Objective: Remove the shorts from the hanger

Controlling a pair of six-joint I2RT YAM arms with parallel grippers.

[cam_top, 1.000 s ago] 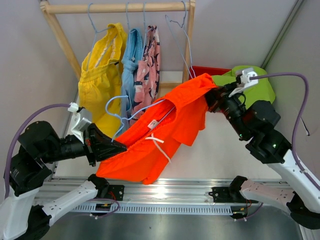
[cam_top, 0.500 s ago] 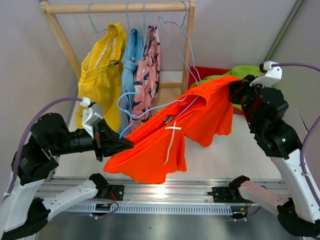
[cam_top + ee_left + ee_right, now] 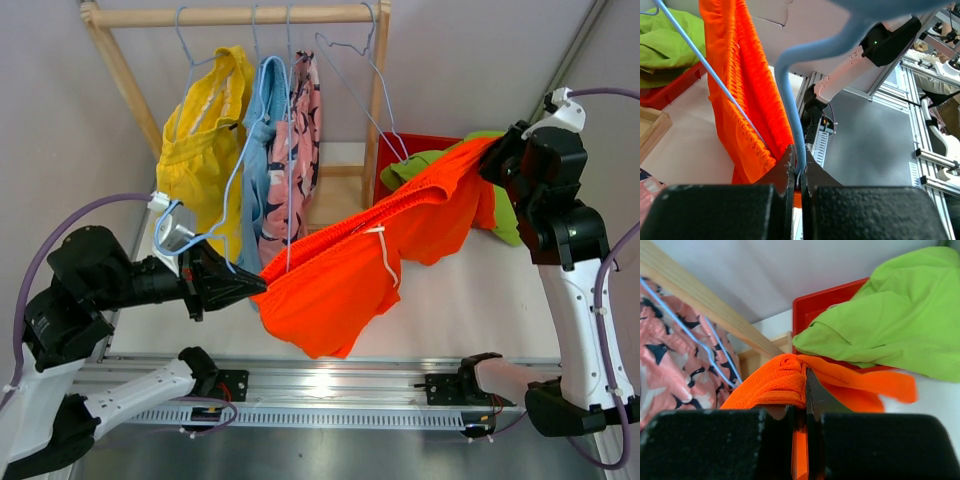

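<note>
Closest to the camera there's the metal rail along the table edge with both arm bases on it. Just past that, the left gripper is pinched tight on the light blue wire hanger. The left wrist view shows the wire squeezed right between the two black fingers, no gap at all. The orange shorts are stretched out in mid air between the two arms, sagging over the white table, with a white drawstring dangling from the waistband. One thin arm of the hanger runs along the bunched orange waistband on the left side, so they aren't free of it yet. At the other end, up high on the right, the right gripper is clamped on a fold of the orange waistband, jaws closed on the fabric in its wrist view. Behind that, the lime green shorts lie heaped in a red bin. At the back, the wooden rack carries the yellow shorts, light blue shorts and pink patterned shorts, hanging side by side.
</note>
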